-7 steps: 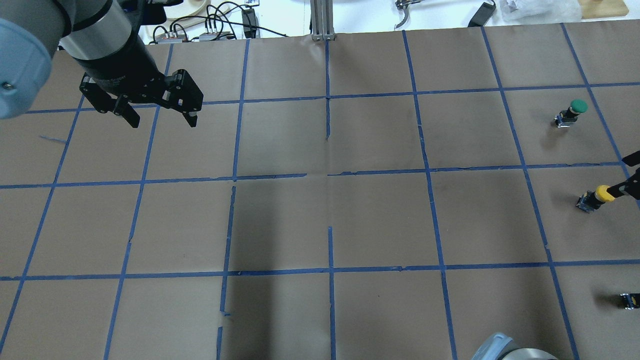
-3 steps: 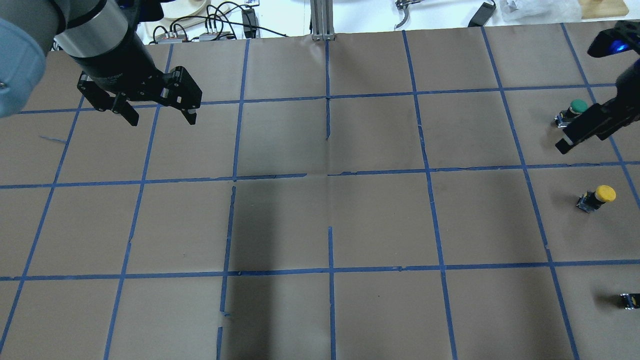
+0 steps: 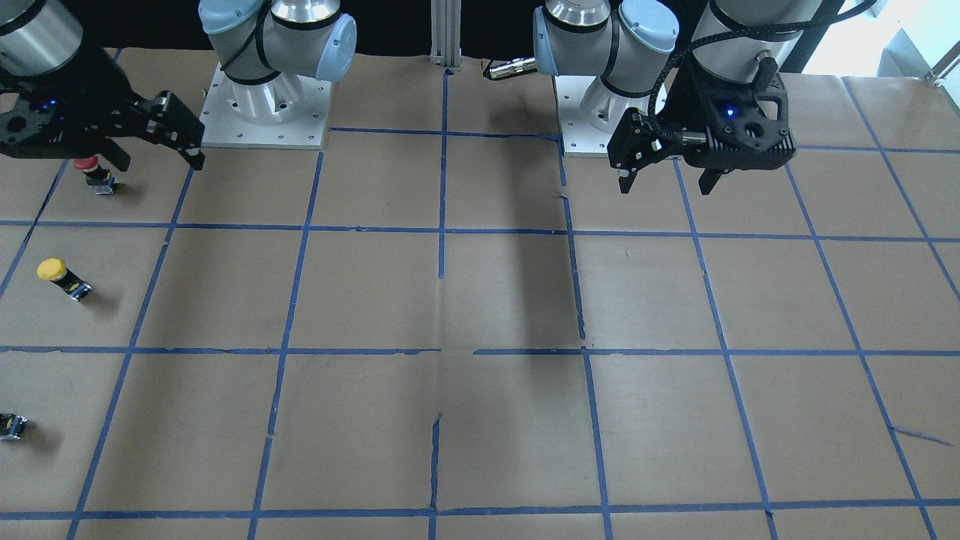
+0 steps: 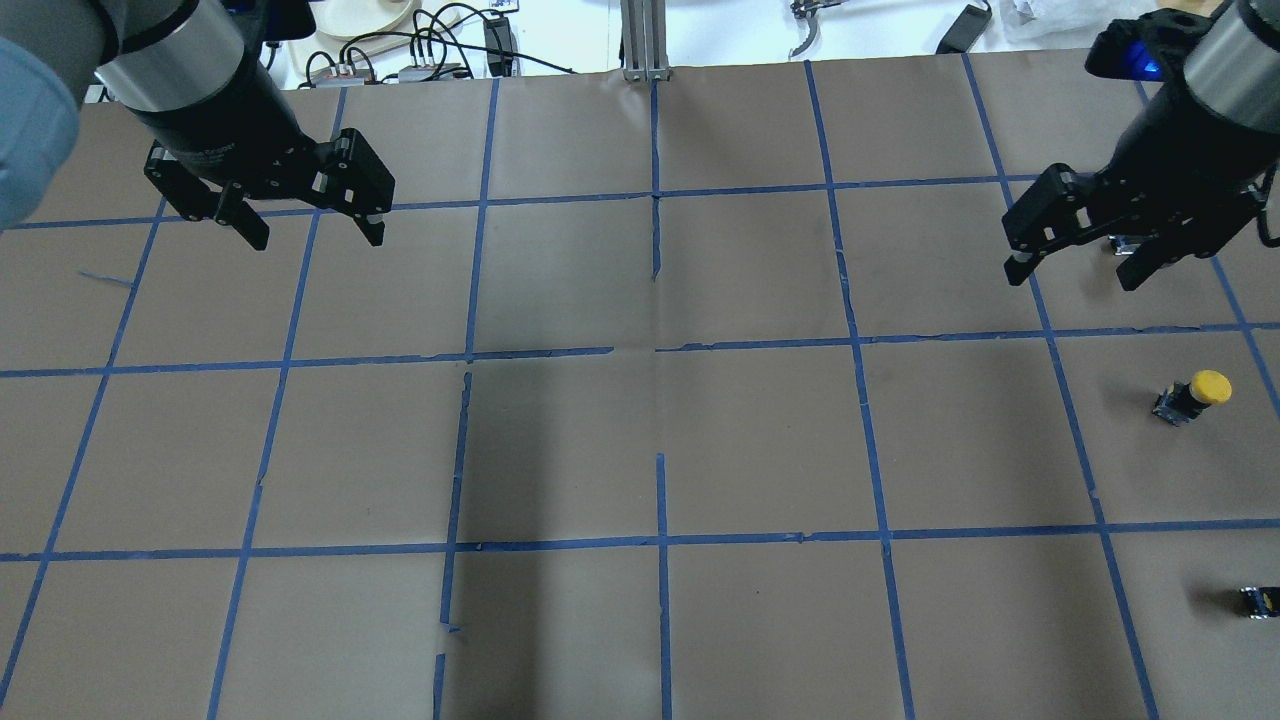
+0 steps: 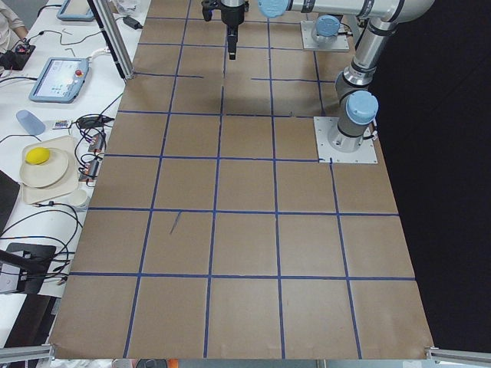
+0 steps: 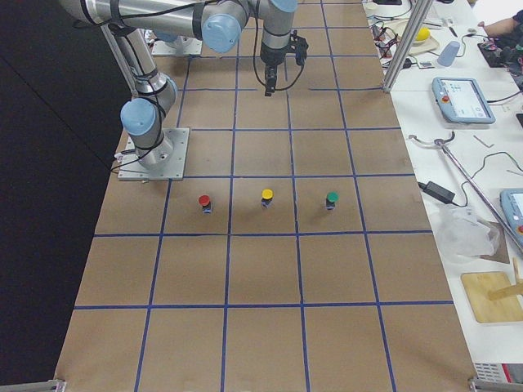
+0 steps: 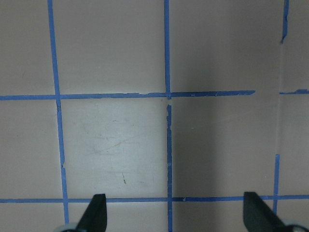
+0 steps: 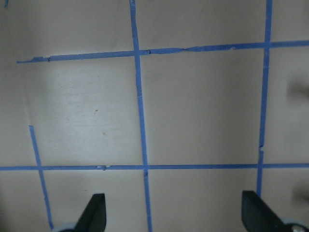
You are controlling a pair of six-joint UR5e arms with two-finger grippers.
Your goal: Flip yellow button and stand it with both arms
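One button (image 3: 97,180) apparently behind right tool (image 3: 160,158)

The table (image 4: 760,440) is covered in dull brown paper, crossed by blue tape lines into a grid of squares. The yellow button (image 4: 1197,393) has a bright yellow cap over a black body with a bluish-silver foot. In the right side view a red-capped button (image 6: 204,202) and a green-capped button (image 6: 332,198) have dark bodies. The small part (image 4: 1258,600) is black with flecks of yellow and blue. The left arm (image 3: 600,37) and right arm (image 3: 262,34) are silver with light-blue joint caps. The left gripper (image 4: 315,238) and right gripper (image 4: 1072,278) are black, each carrying a small blue light. The base plates (image 3: 225,131) are pale grey.
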